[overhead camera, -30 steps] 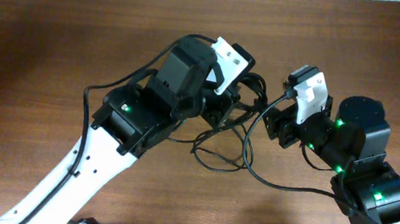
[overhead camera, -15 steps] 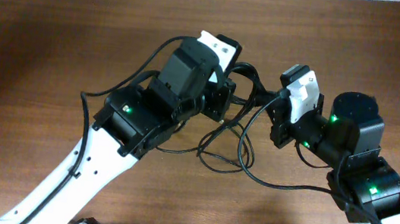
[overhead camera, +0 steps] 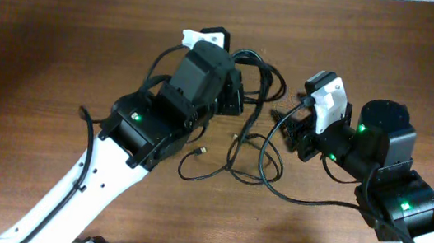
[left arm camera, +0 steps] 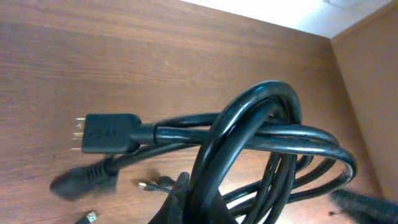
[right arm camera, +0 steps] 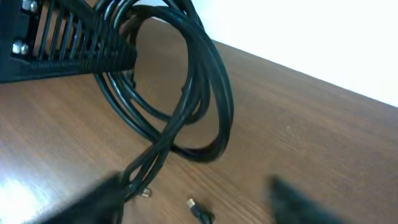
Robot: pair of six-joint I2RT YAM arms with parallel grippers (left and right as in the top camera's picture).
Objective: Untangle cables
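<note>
Nearest, a thin cable [overhead camera: 232, 169] lies in loose loops on the table [overhead camera: 43, 50], with 2 small connectors [overhead camera: 202, 148] lying free. The right gripper [right arm camera: 196, 198] is spread wide, its 2 fingers [right arm camera: 93, 199] blurred. Beyond, the left gripper [left arm camera: 189, 206] pinches the thick coil [left arm camera: 273, 137], and the coil's plug [left arm camera: 106, 132] juts sideways.

Overhead is even and sharp, the bench [overhead camera: 391, 52] dimmer at its far left corner. At my right wrist glare whitens the bench's near left, and the fingers [right arm camera: 298, 199] of my right tool [right arm camera: 193, 202] blur dark.
</note>
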